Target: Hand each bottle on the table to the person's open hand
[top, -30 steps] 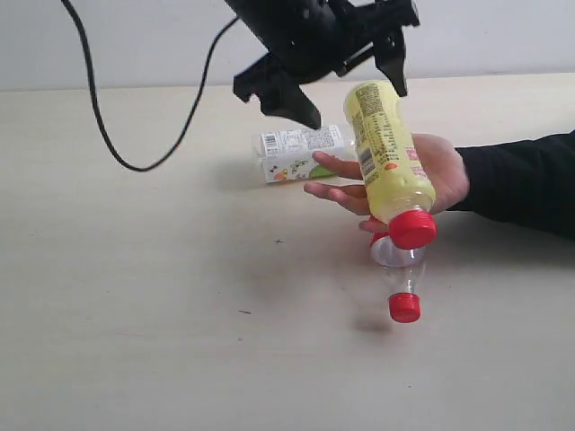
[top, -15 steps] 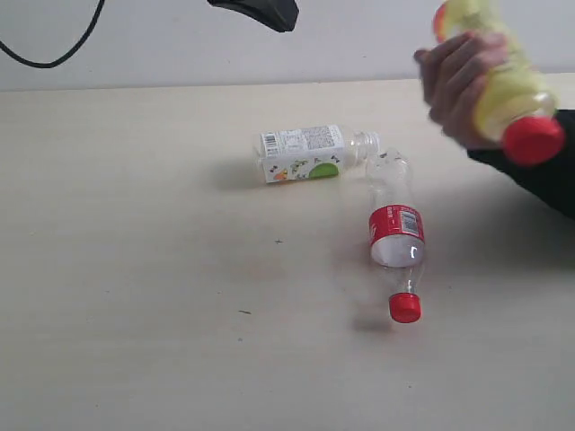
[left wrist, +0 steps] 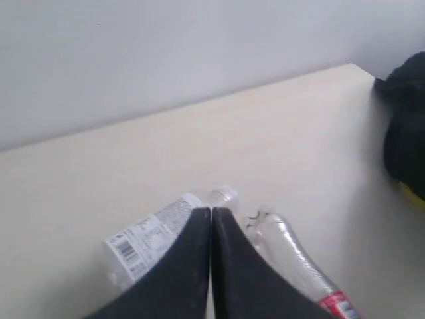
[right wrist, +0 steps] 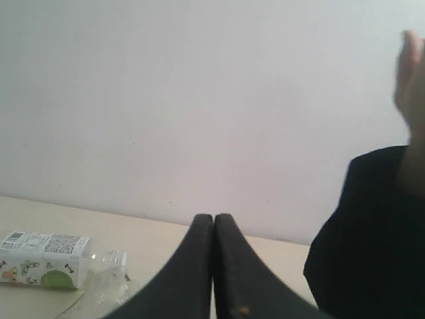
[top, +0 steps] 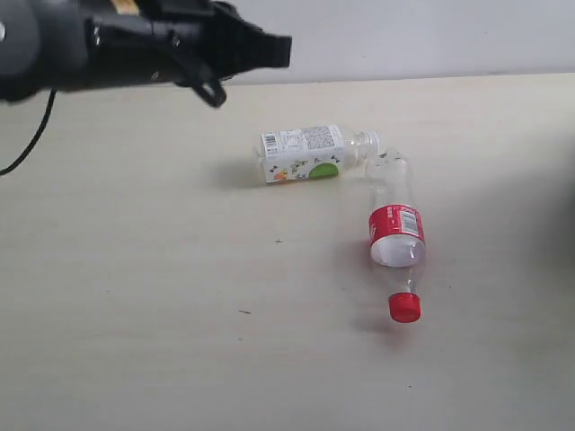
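The squarish white-labelled capless bottle (top: pixel 304 153) lies on its side on the table (top: pixel 135 296). Its neck meets the base of the clear red-labelled bottle (top: pixel 395 229), which also lies flat with its red cap (top: pixel 404 307) toward the front. My left gripper (top: pixel 280 50) hangs shut and empty above the table, behind and left of both bottles. In the left wrist view the gripper (left wrist: pixel 211 212) is shut over the white-labelled bottle (left wrist: pixel 149 236) and the clear one (left wrist: pixel 285 246). My right gripper (right wrist: pixel 214 218) is shut and empty. A blurred hand (right wrist: pixel 413 73) shows above a black sleeve (right wrist: pixel 358 239). The yellow bottle is out of the exterior view.
The black sleeve (left wrist: pixel 405 133) hangs at the table's far right edge in the left wrist view, with a yellow sliver (left wrist: pixel 413 194) under it. A black cable (top: pixel 22 148) trails from the left arm. A pale wall stands behind the table.
The person's hand has carried the yellow bottle out of the exterior view to the right. My left arm has swung from the top of the view to the upper left.
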Robot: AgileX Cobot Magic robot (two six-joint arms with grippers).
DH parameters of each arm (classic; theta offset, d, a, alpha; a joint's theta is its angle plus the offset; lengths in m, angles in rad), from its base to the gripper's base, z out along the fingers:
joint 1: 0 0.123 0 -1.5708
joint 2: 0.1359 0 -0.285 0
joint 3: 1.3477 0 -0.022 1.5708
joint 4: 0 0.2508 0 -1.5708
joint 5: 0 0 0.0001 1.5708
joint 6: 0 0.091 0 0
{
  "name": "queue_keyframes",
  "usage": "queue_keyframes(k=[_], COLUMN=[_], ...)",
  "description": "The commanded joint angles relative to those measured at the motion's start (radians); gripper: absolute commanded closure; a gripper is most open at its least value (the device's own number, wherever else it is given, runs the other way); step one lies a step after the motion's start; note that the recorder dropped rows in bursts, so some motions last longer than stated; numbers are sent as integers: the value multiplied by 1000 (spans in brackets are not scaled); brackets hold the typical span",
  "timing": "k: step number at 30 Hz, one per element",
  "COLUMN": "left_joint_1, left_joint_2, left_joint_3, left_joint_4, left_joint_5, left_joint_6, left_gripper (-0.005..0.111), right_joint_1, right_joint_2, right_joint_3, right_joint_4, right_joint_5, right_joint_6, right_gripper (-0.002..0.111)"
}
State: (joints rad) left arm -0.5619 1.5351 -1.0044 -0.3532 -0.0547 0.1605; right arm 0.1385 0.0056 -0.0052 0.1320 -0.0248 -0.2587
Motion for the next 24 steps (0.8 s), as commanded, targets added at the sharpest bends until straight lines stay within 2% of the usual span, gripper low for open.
queue_keyframes(k=[1, 6, 8, 24], left_joint_1=[-29, -55, -55, -53], left_joint_2=[-52, -74, -74, -74], left_joint_3=[198, 354, 379, 388], left_joint_4=[71, 190, 225, 235], left_joint_5=[-368, -676, -731, -720], left_joint_6=[7, -47, -56, 56], left_gripper=[104, 104, 104, 104], right_joint_1=[1, 1, 1, 1], right_joint_2=[-6, -6, -6, -6], right_joint_3=[5, 5, 5, 5], right_joint_4=[0, 0, 0, 0], right_joint_5=[-3, -3, -3, -3], right_joint_6=[-1, -1, -1, -1], right_gripper=[108, 108, 108, 108])
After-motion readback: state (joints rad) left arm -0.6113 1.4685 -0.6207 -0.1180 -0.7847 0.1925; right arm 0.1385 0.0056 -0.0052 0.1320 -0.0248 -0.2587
